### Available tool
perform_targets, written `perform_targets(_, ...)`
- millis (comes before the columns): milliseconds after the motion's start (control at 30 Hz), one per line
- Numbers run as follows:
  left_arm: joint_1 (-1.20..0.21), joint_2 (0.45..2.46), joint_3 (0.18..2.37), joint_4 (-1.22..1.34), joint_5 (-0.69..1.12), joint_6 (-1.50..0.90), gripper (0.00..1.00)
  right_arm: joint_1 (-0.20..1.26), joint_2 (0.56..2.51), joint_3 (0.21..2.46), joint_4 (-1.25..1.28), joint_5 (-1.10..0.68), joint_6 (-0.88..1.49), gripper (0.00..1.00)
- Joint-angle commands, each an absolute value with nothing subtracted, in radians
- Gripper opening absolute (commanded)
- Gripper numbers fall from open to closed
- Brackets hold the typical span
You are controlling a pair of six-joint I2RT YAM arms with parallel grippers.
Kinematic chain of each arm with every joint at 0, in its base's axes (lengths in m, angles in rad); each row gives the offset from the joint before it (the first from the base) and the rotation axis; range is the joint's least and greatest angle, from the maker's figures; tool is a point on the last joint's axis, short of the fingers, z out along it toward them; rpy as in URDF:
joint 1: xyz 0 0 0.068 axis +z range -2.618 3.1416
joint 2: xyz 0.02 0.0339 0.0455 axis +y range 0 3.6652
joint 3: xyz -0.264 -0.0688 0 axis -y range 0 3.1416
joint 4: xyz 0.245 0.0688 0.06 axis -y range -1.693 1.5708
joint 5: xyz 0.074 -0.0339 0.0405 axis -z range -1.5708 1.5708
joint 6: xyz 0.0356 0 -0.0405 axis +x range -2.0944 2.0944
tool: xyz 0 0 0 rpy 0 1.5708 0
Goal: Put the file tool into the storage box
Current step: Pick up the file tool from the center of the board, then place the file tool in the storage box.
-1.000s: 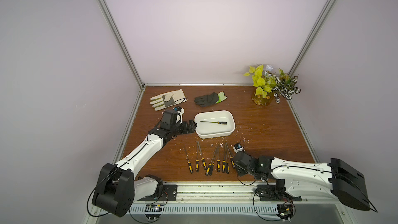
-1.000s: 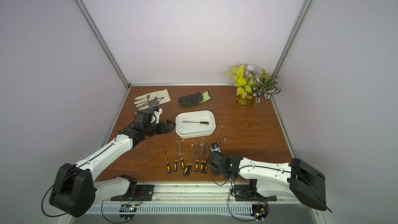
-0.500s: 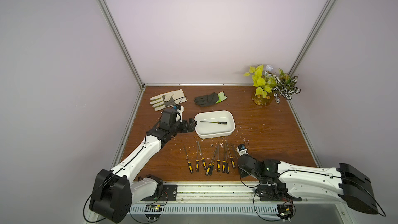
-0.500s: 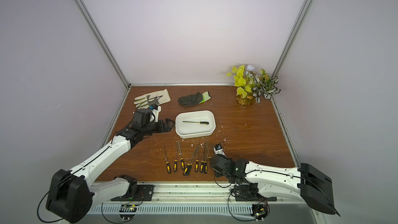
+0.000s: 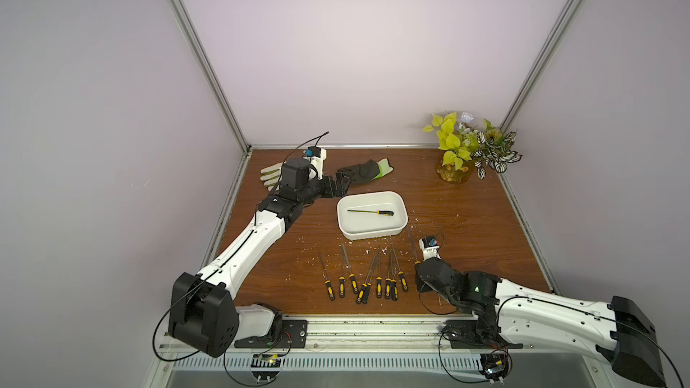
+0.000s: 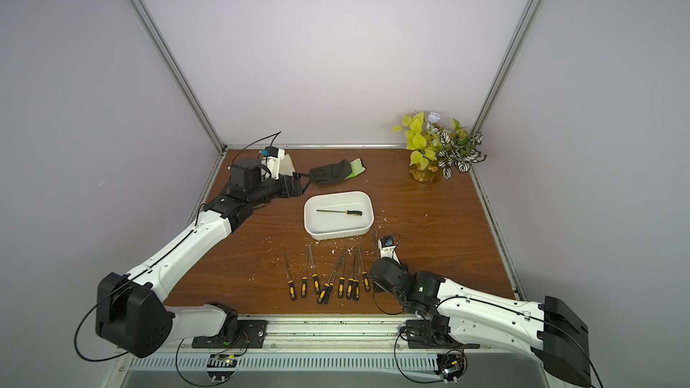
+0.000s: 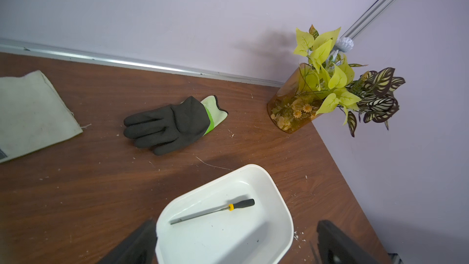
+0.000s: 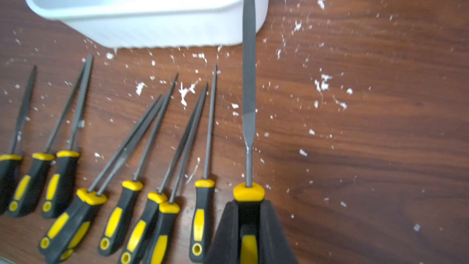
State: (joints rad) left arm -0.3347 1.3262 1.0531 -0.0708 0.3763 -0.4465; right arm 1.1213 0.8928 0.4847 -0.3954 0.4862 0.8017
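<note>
My right gripper is shut on the black and yellow handle of a file tool, at the right end of the row near the table's front. Its grey blade points at the near right corner of the storage box. This shallow white tub stands mid-table in both top views, with another file lying inside it. Several more files lie side by side just left of the held one. My left gripper hovers open and holds nothing, by the box's far left corner.
A black glove with a green cuff and a white glove lie at the back left. A potted plant fills the back right corner. White shavings litter the wood around the box and files.
My right gripper has shut on the rightmost file's handle. My left arm has pulled back from the box's left side toward the gloves.
</note>
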Motion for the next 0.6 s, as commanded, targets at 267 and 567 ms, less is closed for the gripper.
perform_targets(267, -0.235, 1.299, 0.968, -0.002, 0.422, -0.419, 1.00, 0.940, 0.958, 0.732, -0.394, 0.401, 0.443, 0.02)
perform_targets(567, -0.237, 1.292, 0.950, -0.018, 0.466, -0.414, 1.00, 0.906, 1.145, 0.949, -0.335, 0.301, 0.062, 0.00)
